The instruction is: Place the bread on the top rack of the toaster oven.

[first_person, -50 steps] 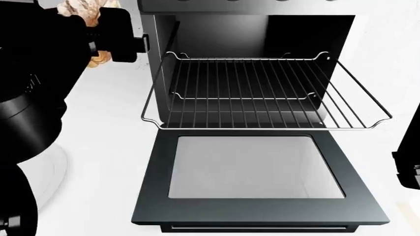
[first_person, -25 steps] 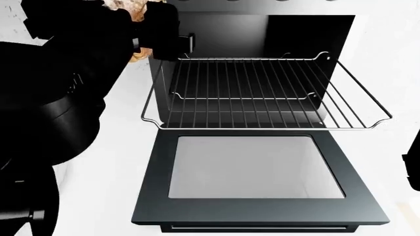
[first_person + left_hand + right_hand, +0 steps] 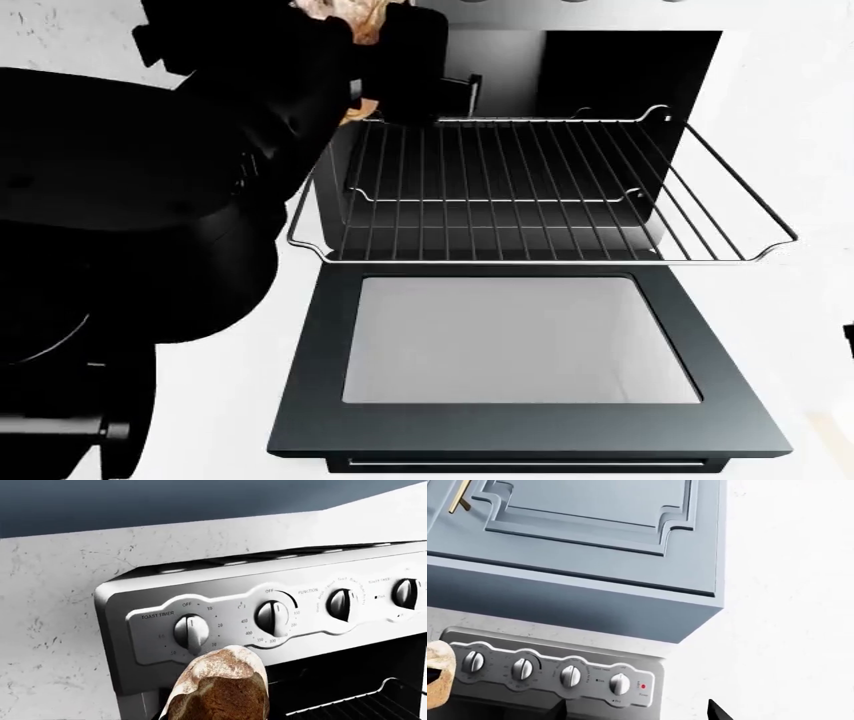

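step: carry | left gripper (image 3: 380,60) closed on bread (image 3: 220,687), we think, fingers hidden | bread above top rack (image 3: 534,185) back-left corner | next: lower onto toaster oven (image 3: 507,60) rack, release

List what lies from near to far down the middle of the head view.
Open oven door → pulled-out top rack → lower rack behind and beneath it → dark inside of the toaster oven.
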Available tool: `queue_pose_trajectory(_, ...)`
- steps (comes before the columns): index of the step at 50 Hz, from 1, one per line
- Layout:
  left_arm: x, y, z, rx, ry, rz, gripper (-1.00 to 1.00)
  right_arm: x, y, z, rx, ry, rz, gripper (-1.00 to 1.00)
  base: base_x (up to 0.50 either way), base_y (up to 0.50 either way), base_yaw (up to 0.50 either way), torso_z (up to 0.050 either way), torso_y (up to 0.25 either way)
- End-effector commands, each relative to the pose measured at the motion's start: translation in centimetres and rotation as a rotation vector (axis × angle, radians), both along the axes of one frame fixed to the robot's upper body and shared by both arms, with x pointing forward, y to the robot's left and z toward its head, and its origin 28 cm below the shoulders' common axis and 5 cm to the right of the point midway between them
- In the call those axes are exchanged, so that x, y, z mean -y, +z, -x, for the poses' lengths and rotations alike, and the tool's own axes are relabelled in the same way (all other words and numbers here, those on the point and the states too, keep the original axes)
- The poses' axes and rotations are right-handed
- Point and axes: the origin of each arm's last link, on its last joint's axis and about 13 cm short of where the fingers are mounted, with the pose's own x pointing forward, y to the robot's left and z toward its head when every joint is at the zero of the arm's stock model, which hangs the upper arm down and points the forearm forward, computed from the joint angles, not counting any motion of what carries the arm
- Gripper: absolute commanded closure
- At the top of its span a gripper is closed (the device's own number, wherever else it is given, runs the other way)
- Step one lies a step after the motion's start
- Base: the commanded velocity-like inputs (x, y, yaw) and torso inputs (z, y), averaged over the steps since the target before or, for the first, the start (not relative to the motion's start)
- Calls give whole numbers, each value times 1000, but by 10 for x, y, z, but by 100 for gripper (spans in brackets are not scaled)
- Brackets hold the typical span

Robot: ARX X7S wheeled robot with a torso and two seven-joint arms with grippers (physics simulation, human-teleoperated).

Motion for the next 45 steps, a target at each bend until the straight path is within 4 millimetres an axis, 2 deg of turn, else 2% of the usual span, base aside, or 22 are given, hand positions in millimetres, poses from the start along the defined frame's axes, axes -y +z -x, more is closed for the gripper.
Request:
queue_pose_trajectory(1, 11, -9, -6, -27, -73, -24, 100, 2, -1, 2, 3, -7, -3, -100, 0, 0, 0, 0, 0)
queue_pose_trajectory(8, 16, -20, -13, -38, -90, -38, 100, 3, -1, 3, 6, -17, -6, -100, 0, 0, 0, 0, 0)
queue_pose_trajectory(26, 23, -20, -6, -35, -115, -55, 100, 10, -3, 9, 9, -32, -10, -100, 0, 0, 0, 0, 0)
queue_pose_trajectory(45, 24, -25, -11, -45, -109, -57, 100, 10, -6, 10, 7, -36, -15, -100, 0, 0, 0, 0, 0)
